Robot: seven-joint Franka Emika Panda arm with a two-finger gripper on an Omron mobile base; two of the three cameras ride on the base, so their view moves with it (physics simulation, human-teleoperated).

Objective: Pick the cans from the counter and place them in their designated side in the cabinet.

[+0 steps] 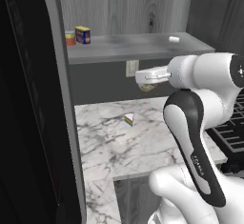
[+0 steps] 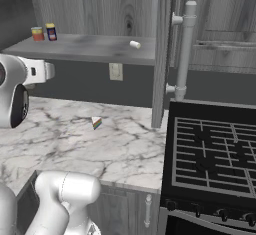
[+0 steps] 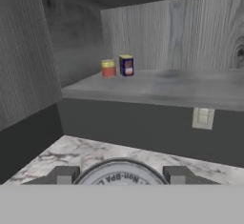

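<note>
The arm (image 1: pixel 200 137) is glossy white, built of rounded, bulbous links with smooth shells. A long black band with small pale lettering runs down the side of one link, and a dark round cap closes a joint. The hand (image 1: pixel 151 75) is a pale, boxy block.

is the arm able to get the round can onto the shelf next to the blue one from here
Probably yes. The gripper already holds the round can above the counter, facing the open cabinet shelf. The blue can and red-and-yellow can stand far left, with bare board beside them.
</note>
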